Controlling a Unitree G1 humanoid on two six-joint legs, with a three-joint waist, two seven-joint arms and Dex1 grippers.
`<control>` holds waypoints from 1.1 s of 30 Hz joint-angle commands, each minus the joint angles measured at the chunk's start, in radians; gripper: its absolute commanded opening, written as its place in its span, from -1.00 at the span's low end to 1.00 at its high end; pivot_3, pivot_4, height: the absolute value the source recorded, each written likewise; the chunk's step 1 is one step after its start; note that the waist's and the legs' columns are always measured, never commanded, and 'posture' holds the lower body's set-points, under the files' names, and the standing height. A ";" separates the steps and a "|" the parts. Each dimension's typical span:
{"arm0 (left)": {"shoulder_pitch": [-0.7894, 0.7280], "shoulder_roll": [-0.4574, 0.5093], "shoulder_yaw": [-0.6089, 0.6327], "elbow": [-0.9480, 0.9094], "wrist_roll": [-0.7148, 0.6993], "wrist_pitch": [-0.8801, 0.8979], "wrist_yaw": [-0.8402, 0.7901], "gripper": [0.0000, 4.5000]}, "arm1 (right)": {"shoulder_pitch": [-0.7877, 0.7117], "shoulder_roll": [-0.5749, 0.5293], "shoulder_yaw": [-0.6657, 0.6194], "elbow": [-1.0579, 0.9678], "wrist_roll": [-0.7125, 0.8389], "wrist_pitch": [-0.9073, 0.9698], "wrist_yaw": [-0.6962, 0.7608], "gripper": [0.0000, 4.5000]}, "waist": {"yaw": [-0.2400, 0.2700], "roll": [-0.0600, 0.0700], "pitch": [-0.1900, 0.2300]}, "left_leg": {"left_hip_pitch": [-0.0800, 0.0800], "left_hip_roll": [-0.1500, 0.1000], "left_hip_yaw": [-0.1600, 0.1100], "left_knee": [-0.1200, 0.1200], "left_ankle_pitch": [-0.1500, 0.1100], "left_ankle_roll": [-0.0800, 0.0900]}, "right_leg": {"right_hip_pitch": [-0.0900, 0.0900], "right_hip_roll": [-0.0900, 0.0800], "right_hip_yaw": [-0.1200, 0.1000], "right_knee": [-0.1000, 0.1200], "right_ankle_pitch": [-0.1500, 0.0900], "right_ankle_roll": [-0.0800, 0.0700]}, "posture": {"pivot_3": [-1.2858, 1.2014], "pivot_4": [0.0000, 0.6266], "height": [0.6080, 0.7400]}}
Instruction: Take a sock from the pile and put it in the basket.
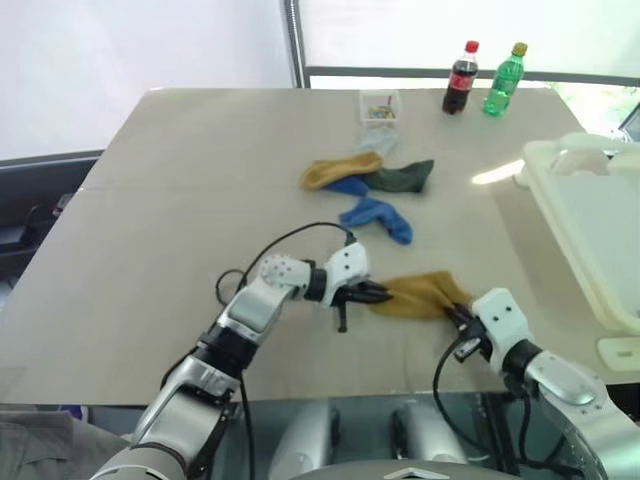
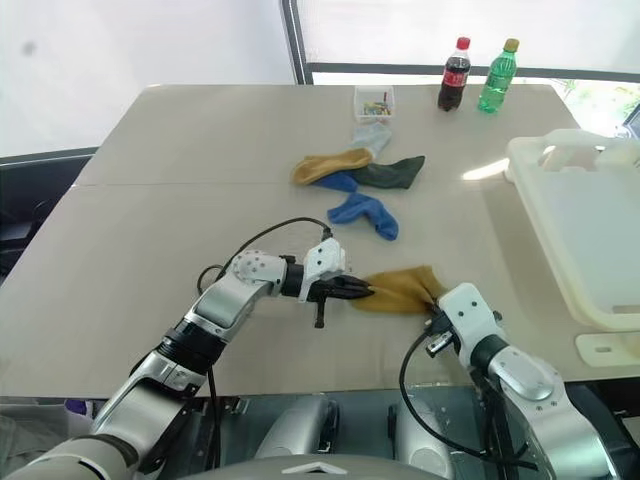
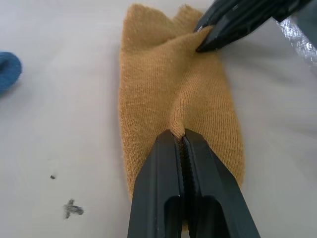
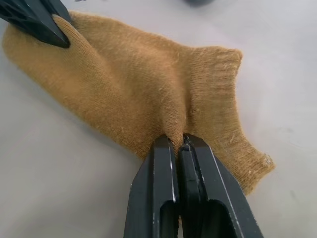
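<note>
**Two claws, one mustard sock**

Your left claw (image 1: 372, 293) and right claw (image 1: 458, 316) are each clamped on a pinched ridge of the same mustard sock (image 1: 420, 295), which lies flat on the beige surface (image 1: 180, 200), its long axis running between them. The basket (image 1: 590, 230), white moulded plastic, stands off to the right, so your right arm is nearer. The knit is soft and ribbed. The pile (image 1: 370, 178) rests farther back, a blue sock (image 1: 378, 217) beside it.
</note>
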 commanded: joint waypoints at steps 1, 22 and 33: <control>-0.032 -0.004 0.084 -0.070 -0.060 0.071 0.035 -0.36 | -0.037 0.004 -0.044 -0.030 0.025 0.006 0.013 -0.55 | -0.001 0.000 0.000 | 0.000 0.000 -0.001 0.000 0.000 0.000 | 0.000 0.000 0.000 0.000 0.000 0.000 | 0.03 -0.52 1.00; -0.436 -0.321 0.181 0.644 0.131 -0.152 0.490 0.63 | -0.149 -0.008 -0.187 -0.198 0.173 0.090 0.025 0.26 | -0.002 -0.001 0.001 | -0.003 -0.001 -0.001 0.001 0.000 0.000 | -0.001 0.002 -0.004 0.000 0.000 0.000 | 0.03 -0.52 1.00; -0.231 -0.036 0.235 0.122 0.040 0.073 0.273 0.91 | -0.252 0.000 -0.166 -0.189 0.254 0.092 0.063 0.99 | -0.020 -0.001 0.001 | -0.005 0.000 0.000 0.000 0.001 -0.002 | -0.005 0.000 0.001 0.001 0.000 0.000 | 0.03 -0.52 1.00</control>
